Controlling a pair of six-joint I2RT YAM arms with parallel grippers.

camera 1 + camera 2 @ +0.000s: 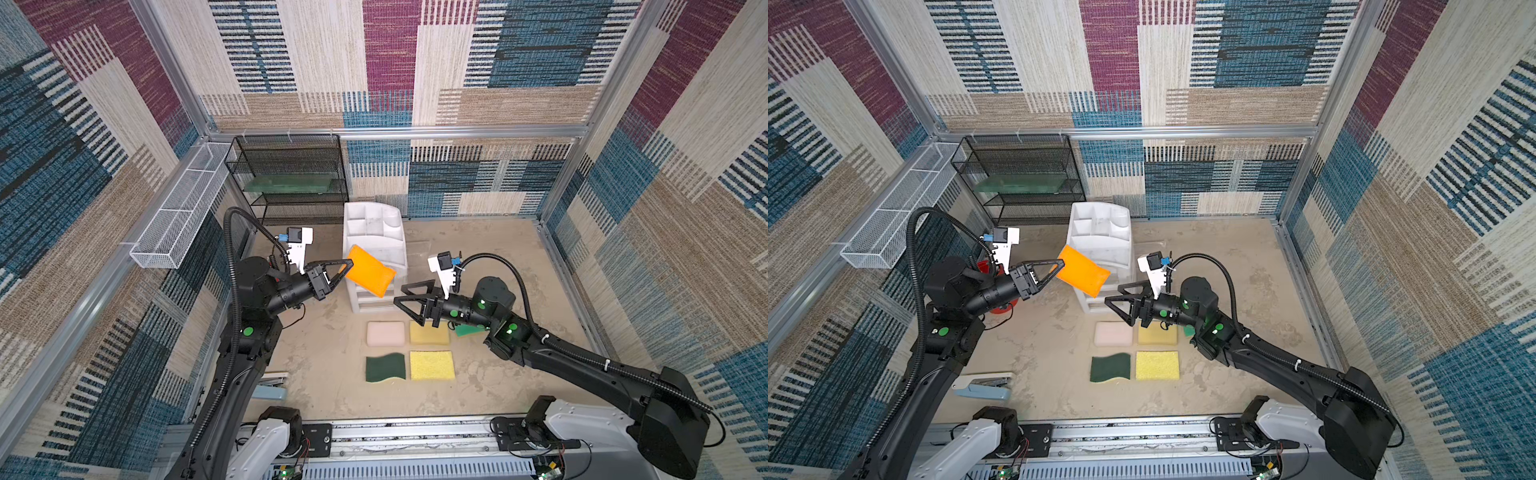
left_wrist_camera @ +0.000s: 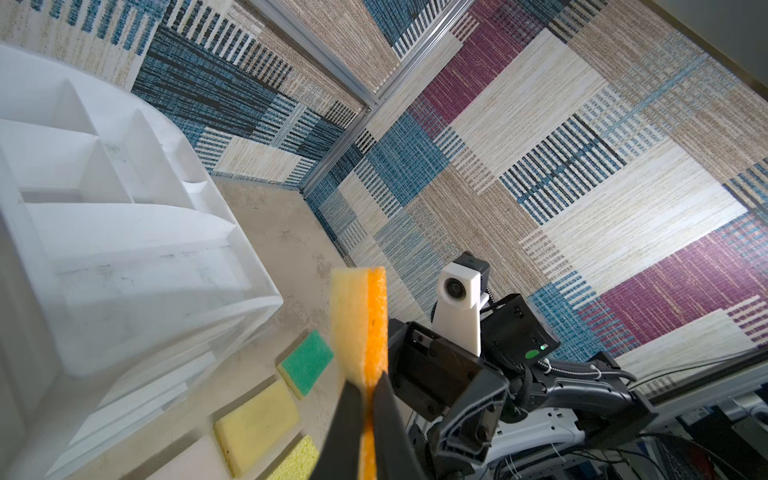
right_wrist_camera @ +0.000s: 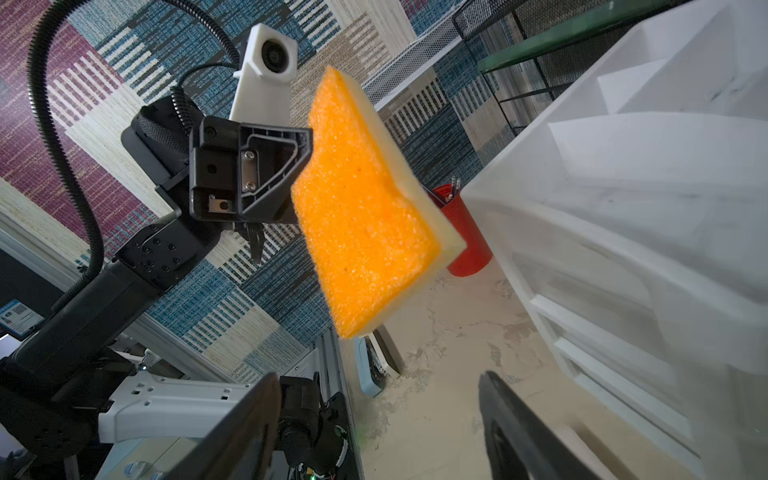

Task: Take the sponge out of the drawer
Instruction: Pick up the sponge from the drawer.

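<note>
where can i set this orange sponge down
Bare: the beige tabletop between the white plastic drawer chest and the right wall; also the strip left of the pale pink foam sponge. Crowded: the sponge grid by the right hand.

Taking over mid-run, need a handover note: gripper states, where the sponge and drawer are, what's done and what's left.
Left gripper: shut on the orange sponge, holding it in the air in front of the white drawer chest.
Right gripper: open and empty, high by the chest's front.
Done: the sponge is out of the drawer.
Left: set it down, probably by the other sponges on the table. I can't tell whether a drawer stands open.
</note>
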